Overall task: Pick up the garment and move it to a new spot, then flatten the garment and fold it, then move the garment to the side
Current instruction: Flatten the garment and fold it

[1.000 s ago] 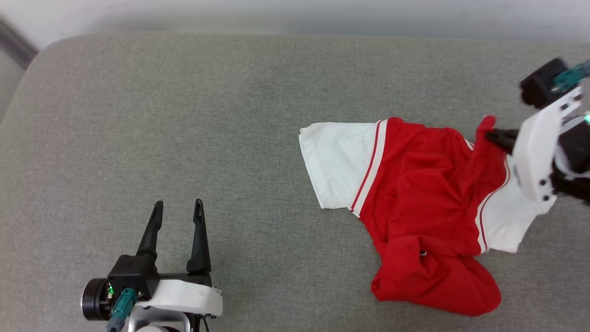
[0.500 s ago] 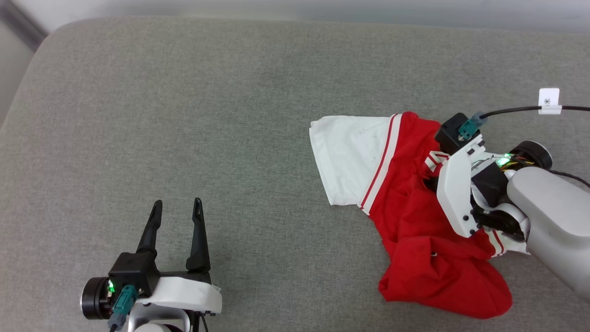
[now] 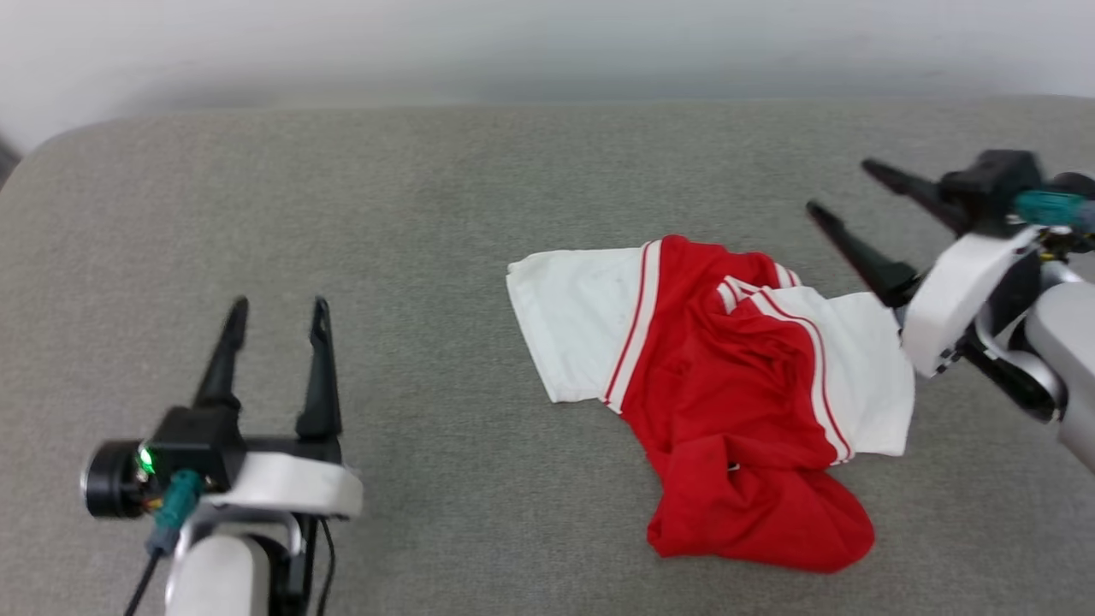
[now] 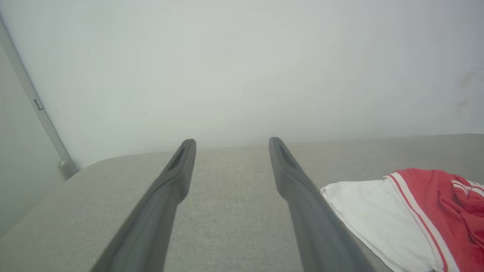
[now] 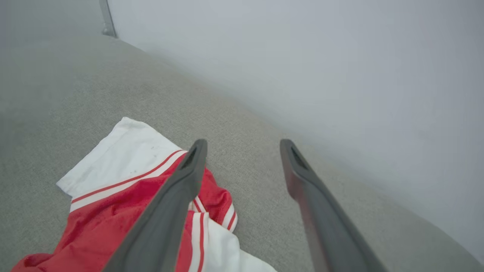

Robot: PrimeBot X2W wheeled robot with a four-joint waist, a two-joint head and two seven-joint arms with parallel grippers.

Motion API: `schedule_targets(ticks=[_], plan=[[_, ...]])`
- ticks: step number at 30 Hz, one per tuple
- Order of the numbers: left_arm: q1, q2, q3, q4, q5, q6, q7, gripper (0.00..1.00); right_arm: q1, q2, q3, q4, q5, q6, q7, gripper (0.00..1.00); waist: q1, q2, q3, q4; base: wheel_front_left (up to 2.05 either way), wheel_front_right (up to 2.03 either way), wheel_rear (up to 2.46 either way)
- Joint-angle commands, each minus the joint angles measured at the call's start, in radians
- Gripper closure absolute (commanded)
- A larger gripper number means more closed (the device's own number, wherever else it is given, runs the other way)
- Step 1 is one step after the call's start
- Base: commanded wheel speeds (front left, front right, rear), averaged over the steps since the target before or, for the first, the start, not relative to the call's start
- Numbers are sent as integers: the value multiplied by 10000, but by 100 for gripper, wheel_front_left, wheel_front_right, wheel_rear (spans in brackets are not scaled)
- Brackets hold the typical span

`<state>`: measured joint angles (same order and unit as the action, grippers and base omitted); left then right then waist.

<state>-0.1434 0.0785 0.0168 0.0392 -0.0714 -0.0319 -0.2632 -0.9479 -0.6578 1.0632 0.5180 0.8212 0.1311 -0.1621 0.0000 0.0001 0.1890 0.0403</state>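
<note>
"Head view first: where does the garment [image 3: 727, 411] lie?"

"On the grey padded surface [image 3: 428, 214], at about 4 o'clock from the middle of the picture. It is crumpled, not flat. One white sleeve spreads toward 9 o'clock, the other is folded over the red body at 3 o'clock, and a red bunch sits at 6 o'clock. Striped trim shows at the sleeve seams and at the collar near 12 o'clock."

"And the right gripper [image 3: 841, 186]?"

"At 2 o'clock of the garment, near its folded white sleeve. Its two dark fingers are spread wide, pointing toward 10 o'clock, with nothing between them. The right wrist view agrees: the right gripper [image 5: 244, 142] stands apart, and the garment [image 5: 113, 211] lies below and past its 9 o'clock finger."

"The left gripper [image 3: 278, 304]?"

"At 8 o'clock in the head view, well apart from the garment, fingers up and parted, holding nothing. In the left wrist view the left gripper [image 4: 232, 141] faces a pale wall [image 4: 242, 56], with the garment's white sleeve [image 4: 378, 215] at 4 o'clock."
</note>
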Motion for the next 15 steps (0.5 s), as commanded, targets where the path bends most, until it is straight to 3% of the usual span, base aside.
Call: schedule_targets(ticks=[1, 3, 7, 11, 15], plan=[[-274, 109, 78, 5, 77, -120, -24, 0, 279, -39, -299, -25, -180, -5, -337, 0, 0, -1, -77, -206, 0, 0, 0], [-881, 446, 76, 229, 165, -393, -23, 0, 788, 16, -1471, -157, -946, -5, -914, 0, 0, -1, -34, -439, 0, 0, 0], [-1793, 908, -43, 618, 290, -598, -23, 0, 1976, 521, -3880, -1063, -2427, -5, -1031, 0, 0, -1, 96, -739, 0, 0, 0], [-2937, 1313, -411, 1393, 329, -795, 62, 0, 3957, 1459, -6774, -2697, -4168, -8, -1024, 0, 0, -1, 246, -941, 0, 0, 0], [-4055, 1617, -909, 2120, -61, -915, 695, 0, 5749, 2541, -8719, -4264, -5471, -7, -1027, 0, 0, -1, 379, -1051, 0, 0, 0]])
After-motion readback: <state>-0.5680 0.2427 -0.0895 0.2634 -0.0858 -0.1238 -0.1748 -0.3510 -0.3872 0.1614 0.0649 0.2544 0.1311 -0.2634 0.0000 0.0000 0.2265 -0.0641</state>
